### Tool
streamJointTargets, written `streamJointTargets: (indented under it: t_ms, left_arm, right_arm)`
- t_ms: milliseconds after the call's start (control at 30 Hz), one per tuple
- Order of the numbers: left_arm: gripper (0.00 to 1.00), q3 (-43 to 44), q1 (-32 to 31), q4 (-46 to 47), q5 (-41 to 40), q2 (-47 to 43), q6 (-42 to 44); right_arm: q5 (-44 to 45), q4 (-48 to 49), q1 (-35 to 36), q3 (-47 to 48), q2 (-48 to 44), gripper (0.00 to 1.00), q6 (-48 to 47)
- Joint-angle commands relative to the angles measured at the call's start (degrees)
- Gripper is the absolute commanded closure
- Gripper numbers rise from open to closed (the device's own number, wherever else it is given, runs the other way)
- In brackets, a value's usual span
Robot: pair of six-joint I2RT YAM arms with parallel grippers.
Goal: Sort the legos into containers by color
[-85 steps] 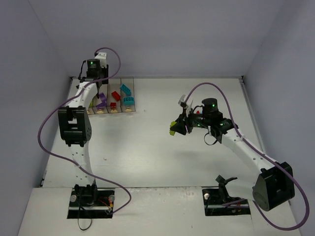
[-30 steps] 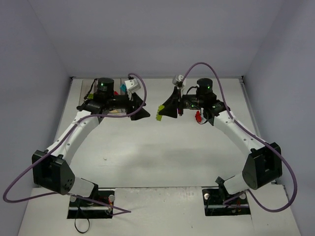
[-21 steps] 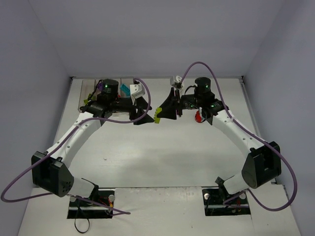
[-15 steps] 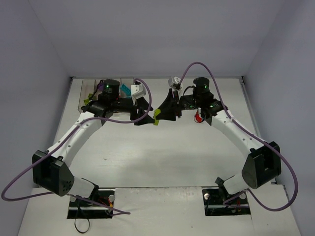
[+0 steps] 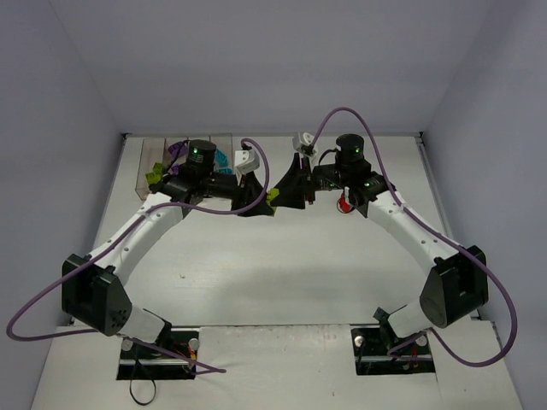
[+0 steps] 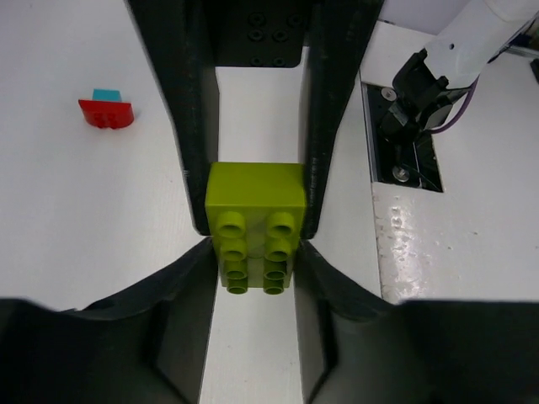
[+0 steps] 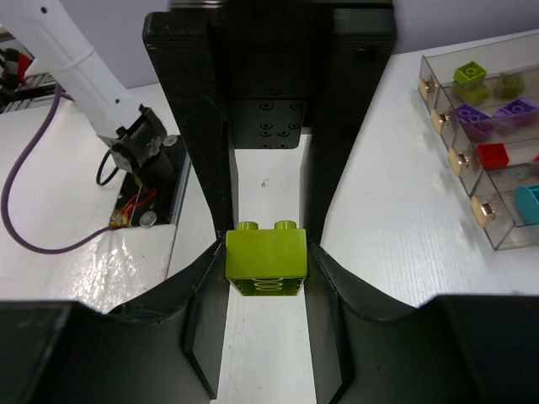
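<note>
Three pale lilac-grey walls (image 5: 273, 68) close in a white bench (image 5: 273, 273), matt over most of its top and glossier along the near strip where the arm bases are bolted. Purple cables (image 5: 338, 115) loop off both arms. The left arm (image 5: 141, 231) and the right arm (image 5: 410, 235) reach inward over the far middle of the bench, and their jaws face each other tip to tip.

A lime brick (image 5: 272, 198) sits right where the two pairs of jaws meet, clear of the bench. The right jaws stand narrow, with a finger pressed on each side of the lime brick (image 6: 255, 210). Its studs are turned toward the left jaws. The left jaws flank the same brick (image 7: 265, 257) closely from the opposite end, but I cannot tell whether they clamp it.

Behind the right jaws a red brick (image 5: 344, 203) with a teal bit on it lies on the bench, well apart from them. Behind the left jaws, past the wrist, stand the bins (image 5: 158, 158). Their clear walls show lime pieces (image 7: 470, 74), purple pieces (image 7: 476, 118), a red piece (image 7: 493, 154) and a teal piece (image 7: 529, 202), each colour in its own bin.
</note>
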Motion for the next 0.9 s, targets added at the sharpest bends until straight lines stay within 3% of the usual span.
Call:
streamJointTargets:
  t_ms: [0, 100, 133, 167, 233, 267, 333, 467, 567, 633, 667, 867]
  left_arm:
    - [0.71, 2.51, -0.28, 3.33, 2.48, -0.45, 0.04]
    - [0.96, 3.12, -0.28, 2.55, 2.3, 0.42, -0.4]
    - [0.99, 3.21, -0.19, 2.28, 2.04, 0.6, -0.66]
    - [1.0, 3.21, -0.19, 2.02, 2.03, 0.86, -0.49]
    - [1.0, 2.87, -0.19, 1.75, 1.69, 0.95, -0.31]
    - [1.0, 2.77, -0.1, 1.67, 0.81, 1.13, -0.22]
    - [1.0, 2.69, 0.16, 0.79, -0.07, 1.3, 1.09]
    - [1.0, 2.6, 2.09, -1.94, -3.84, 1.83, 2.33]
    - [1.0, 2.25, 5.87, -1.33, -6.57, 2.27, 1.1]
    - [1.0, 1.81, 9.82, 1.73, -12.53, 2.53, -3.1]
    - [1.0, 1.81, 11.22, 2.8, -14.82, 2.8, -4.78]
    - [1.0, 5.22, 20.19, 3.96, -44.86, 5.6, -13.67]
  right_arm:
    - [-0.43, 4.74, 0.57, 1.89, -2.13, 0.94, -0.73]
    - [1.94, 4.74, 0.57, 0.66, -2.84, 0.91, -1.26]
    - [2.47, 4.74, 0.48, 0.4, -3.19, 0.88, -1.43]
    - [2.91, 4.74, 0.39, -0.21, -3.28, 0.85, -1.52]
    - [5.01, 4.74, -0.05, -0.83, -3.89, 0.67, -1.52]
    - [5.9, 4.65, -0.22, -1.36, -4.07, 0.47, -1.52]
    - [8.79, 4.65, -1.36, -1.98, -4.85, 0.34, -1.17]
    - [14.16, 4.74, -4.26, -3.47, -7.14, 0.18, -0.38]
    - [20.22, 4.74, -6.89, -4.7, -9.07, 0.18, 0.85]
    - [26.43, 4.57, -8.13, -5.75, -10.21, 0.12, 3.21]
    - [28.73, 4.48, -9.09, -6.11, -10.4, 0.0, 5.49]
    - [36.22, 4.38, -10.6, -11.72, -12.76, 0.0, 12.27]
